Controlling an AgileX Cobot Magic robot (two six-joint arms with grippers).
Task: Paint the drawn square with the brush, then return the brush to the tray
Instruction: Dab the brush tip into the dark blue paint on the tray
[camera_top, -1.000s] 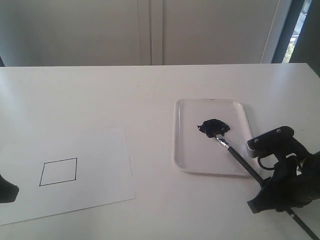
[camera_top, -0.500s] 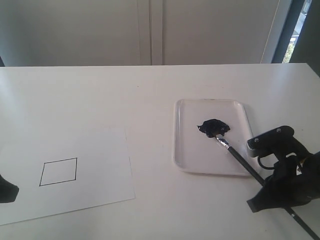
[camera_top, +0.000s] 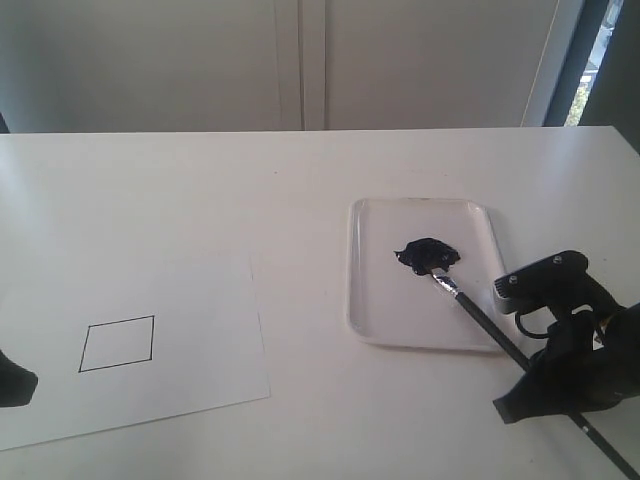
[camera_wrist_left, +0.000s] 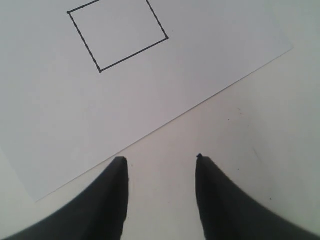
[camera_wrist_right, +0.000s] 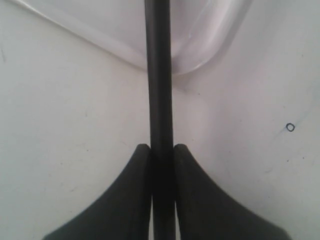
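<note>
The brush (camera_top: 480, 318) lies slanted, bristles in the black paint blob (camera_top: 428, 254) inside the translucent tray (camera_top: 380, 300), its black handle crossing the tray's near right corner onto the table. My right gripper (camera_top: 540, 380) is shut on the handle (camera_wrist_right: 160, 90), both fingers (camera_wrist_right: 137, 190) pressed against it just outside the tray's corner (camera_wrist_right: 200, 55). The drawn square (camera_top: 117, 343) is an empty thin black outline on the white paper sheet (camera_top: 190, 300) at the left. My left gripper (camera_wrist_left: 161, 160) hangs open over bare table beside the paper's edge, the square (camera_wrist_left: 117, 32) ahead of it.
The white table (camera_top: 300, 180) runs back to a pale wall. A dark window frame (camera_top: 590, 60) stands at the far right. Only a dark bit of the left arm (camera_top: 12, 385) shows at the left edge.
The right gripper's fingers have closed onto the brush handle. The brush, tray, paper and left arm have not moved.
</note>
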